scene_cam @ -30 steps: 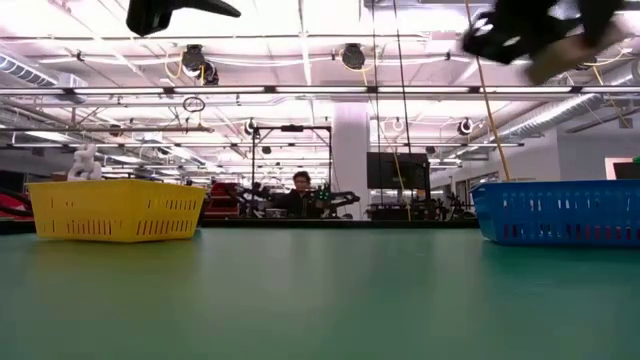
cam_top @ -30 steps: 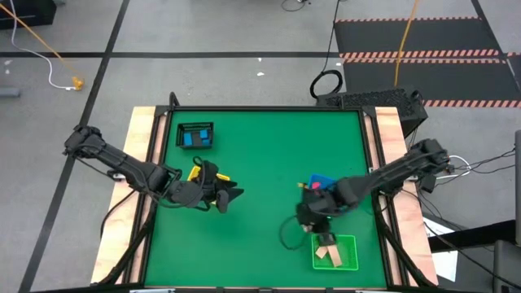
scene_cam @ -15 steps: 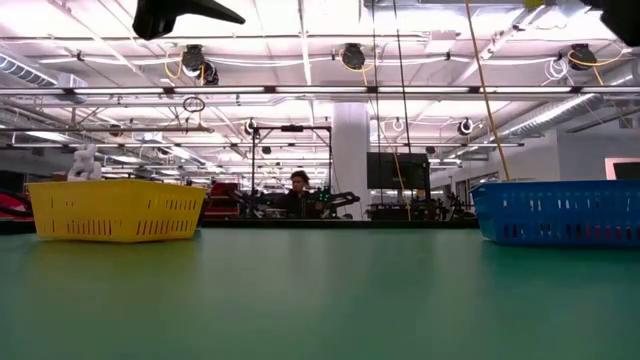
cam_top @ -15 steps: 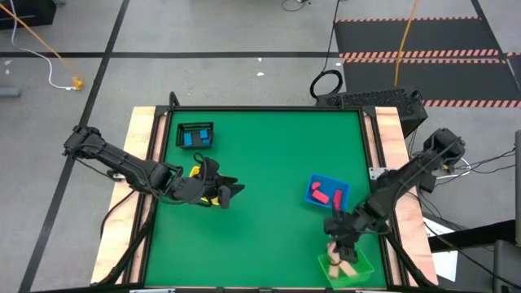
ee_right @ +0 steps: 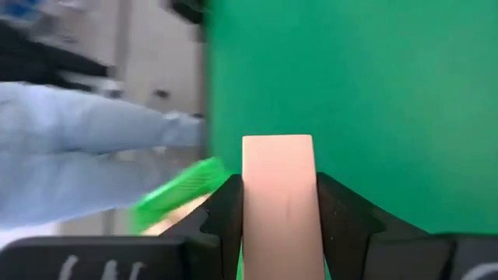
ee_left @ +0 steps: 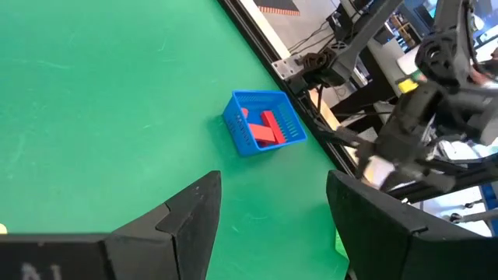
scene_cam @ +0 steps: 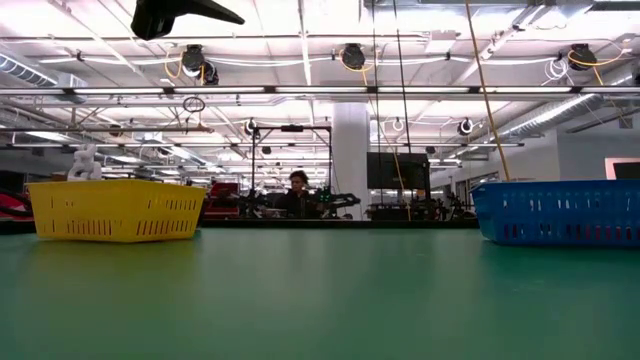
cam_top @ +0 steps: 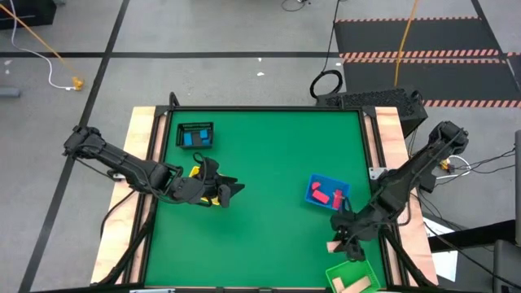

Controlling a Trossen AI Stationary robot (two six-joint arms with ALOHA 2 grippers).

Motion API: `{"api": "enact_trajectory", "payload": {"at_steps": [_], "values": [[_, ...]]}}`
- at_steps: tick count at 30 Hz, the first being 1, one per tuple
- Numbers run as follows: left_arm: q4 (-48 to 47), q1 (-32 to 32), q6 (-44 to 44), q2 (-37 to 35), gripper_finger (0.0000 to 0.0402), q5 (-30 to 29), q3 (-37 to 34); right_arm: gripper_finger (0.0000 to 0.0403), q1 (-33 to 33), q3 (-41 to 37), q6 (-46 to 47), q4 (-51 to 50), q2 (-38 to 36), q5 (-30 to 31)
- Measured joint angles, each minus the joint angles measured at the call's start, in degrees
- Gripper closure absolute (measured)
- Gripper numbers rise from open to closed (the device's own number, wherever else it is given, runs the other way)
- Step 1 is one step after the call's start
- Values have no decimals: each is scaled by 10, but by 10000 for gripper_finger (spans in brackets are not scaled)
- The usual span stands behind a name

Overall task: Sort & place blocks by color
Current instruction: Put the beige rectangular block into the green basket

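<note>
My right gripper [cam_top: 345, 245] is near the table's near right corner, just on the far side of the green tray [cam_top: 355, 282], and is shut on a pale tan block [ee_right: 278, 190]. More tan blocks lie in that green tray. The blue tray [cam_top: 327, 192] holds red blocks [ee_left: 263, 127]. Blue blocks lie in the black tray [cam_top: 195, 136]. My left gripper [cam_top: 229, 193] waits open above the table beside the yellow tray [cam_top: 199, 172]. It shows at the top of the low view [scene_cam: 180, 12]. My right gripper pinches the tan block between its two fingers, one finger [ee_right: 226, 214] on each long side. The block's free end [ee_right: 278, 148] sticks out past the fingertips, and the fingers lie along it. In the high view the block [cam_top: 334, 246] touches no tray.
The yellow tray [scene_cam: 115, 208] and the blue tray [scene_cam: 560, 212] stand at the left and right of the low view. Open green tabletop [cam_top: 269, 163] lies between the arms. A person sits far behind the table [scene_cam: 298, 190]. Wooden rails [cam_top: 142, 146] border the table's sides.
My right gripper, carrying the tan block, has swung from beside the blue tray toward the table's near right corner and has left the low view. The green tray now lies closer to the near edge than before. My left arm has kept still.
</note>
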Motion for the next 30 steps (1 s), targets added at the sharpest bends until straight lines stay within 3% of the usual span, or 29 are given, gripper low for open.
{"api": "enact_trajectory", "payload": {"at_steps": [5,9,14,30], "values": [[0,0,4,0,167,0,0,289,31,0,51,-17,-48,-67],[-1,0,5,0,167,0,0,289,76,0,64,4,-43,-121],[-1,0,8,0,167,0,0,288,112,0,59,24,-6,-124],[-1,0,15,0,167,4,0,275,114,1,16,69,100,-124]]}}
